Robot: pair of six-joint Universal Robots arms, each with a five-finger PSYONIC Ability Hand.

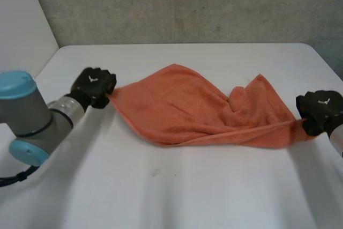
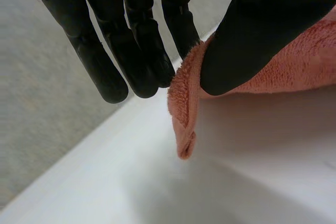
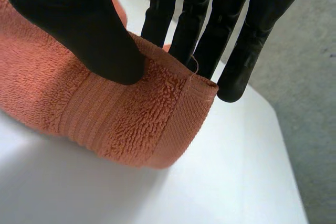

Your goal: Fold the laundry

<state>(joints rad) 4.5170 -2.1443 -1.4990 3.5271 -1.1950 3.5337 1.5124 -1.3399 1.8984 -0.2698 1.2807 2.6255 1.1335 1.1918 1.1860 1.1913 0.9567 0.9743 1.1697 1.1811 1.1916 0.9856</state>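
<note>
An orange towel (image 1: pixel 198 108) stretches across the white table (image 1: pixel 177 186), bunched and sagging in the middle. My left hand (image 1: pixel 94 86) holds its left corner; in the left wrist view the thumb (image 2: pixel 252 35) pinches the towel's corner (image 2: pixel 184 108) against the fingers (image 2: pixel 136 51). My right hand (image 1: pixel 320 112) holds the right corner just above the table. In the right wrist view its thumb (image 3: pixel 79 30) presses the towel's hemmed corner (image 3: pixel 157 119) against the fingers (image 3: pixel 210 30).
A grey wall (image 1: pixel 187 4) runs behind the table's far edge. The table's right edge lies close to my right hand. Grey floor (image 3: pixel 315 103) shows beyond that edge.
</note>
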